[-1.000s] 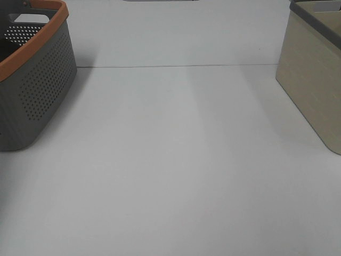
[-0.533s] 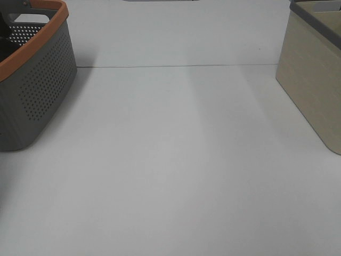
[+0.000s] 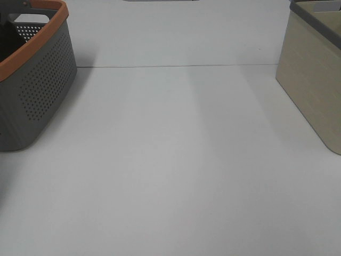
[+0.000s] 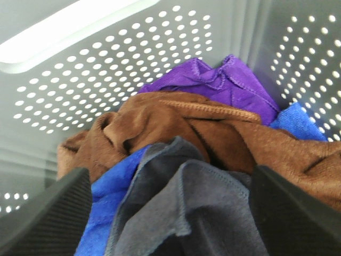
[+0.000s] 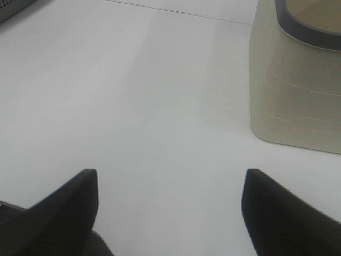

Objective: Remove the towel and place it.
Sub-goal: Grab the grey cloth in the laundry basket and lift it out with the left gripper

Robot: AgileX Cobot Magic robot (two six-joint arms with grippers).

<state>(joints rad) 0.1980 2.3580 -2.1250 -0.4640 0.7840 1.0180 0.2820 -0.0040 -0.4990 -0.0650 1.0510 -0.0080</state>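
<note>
The towel [image 4: 197,208], dark charcoal-grey with a stitched hem, lies bunched on top of a pile of cloths inside the grey perforated basket [image 4: 106,64]. My left gripper [image 4: 170,176] is down in that basket. Its two black fingers stand wide apart, one on each side of the towel's raised fold; the jaws are open. In the high view the basket [image 3: 42,85] has an orange rim and stands at the far left; my left gripper shows there as a dark shape in the basket's opening. My right gripper [image 5: 170,173] hangs open over bare white table with nothing between its fingers.
Under and around the towel lie a brown cloth [image 4: 176,122], a purple cloth [image 4: 213,80] and a blue cloth [image 4: 106,197]. A beige bin [image 3: 314,90] with a grey rim stands at the far right, also in the right wrist view [image 5: 293,90]. White table [image 3: 176,160] spans between.
In the high view a dark shape has grown inside the basket's opening at the far left. The table, the basket and the beige bin have not moved.
</note>
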